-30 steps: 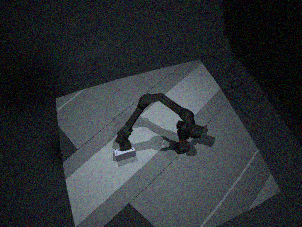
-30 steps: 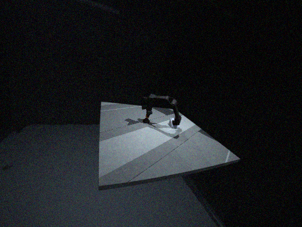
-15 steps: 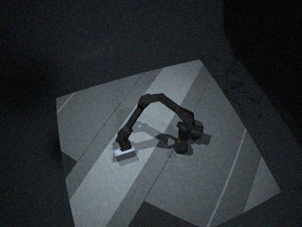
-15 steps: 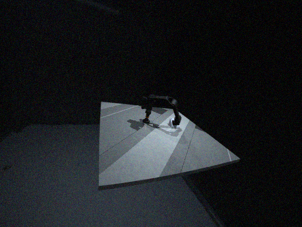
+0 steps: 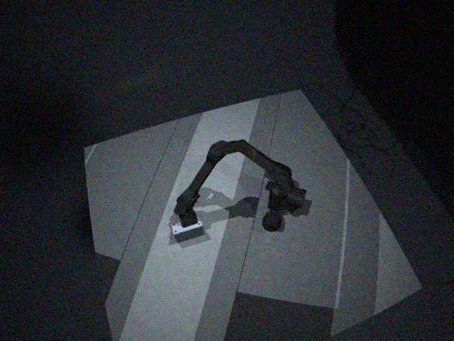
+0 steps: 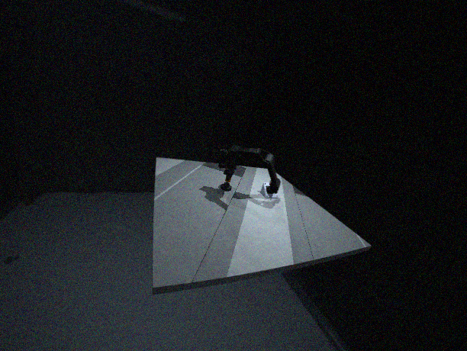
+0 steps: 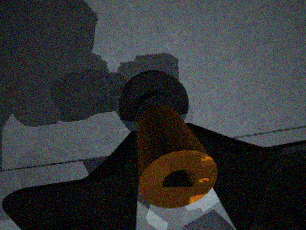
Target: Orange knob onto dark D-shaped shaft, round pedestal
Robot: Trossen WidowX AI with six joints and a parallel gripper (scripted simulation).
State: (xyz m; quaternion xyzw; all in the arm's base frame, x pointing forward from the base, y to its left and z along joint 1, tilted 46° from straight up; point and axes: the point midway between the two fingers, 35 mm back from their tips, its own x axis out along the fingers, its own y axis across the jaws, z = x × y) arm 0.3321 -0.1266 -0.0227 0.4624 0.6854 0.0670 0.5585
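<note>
The orange knob [image 7: 172, 137] is upright in the wrist view, its near end face showing a dark D-shaped hole with the flat side toward the bottom of the picture. My gripper [image 7: 161, 131] is shut on the knob, one dark finger on each side. The round pedestal [image 5: 272, 222] [image 6: 226, 187] [image 7: 173, 90] is dark and lies under the knob's far end. In the exterior view a sliver of orange shows just above the pedestal. The shaft cannot be made out, and whether a gap is left between knob and pedestal cannot be told.
The arm's white-topped base [image 5: 188, 227] [image 6: 265, 185] stands on the grey table [image 5: 178, 289] [image 6: 263, 236], to the left of the pedestal in the top view. The arm arches high between them. Light bands and dark arm shadows cross the table; the room is very dim.
</note>
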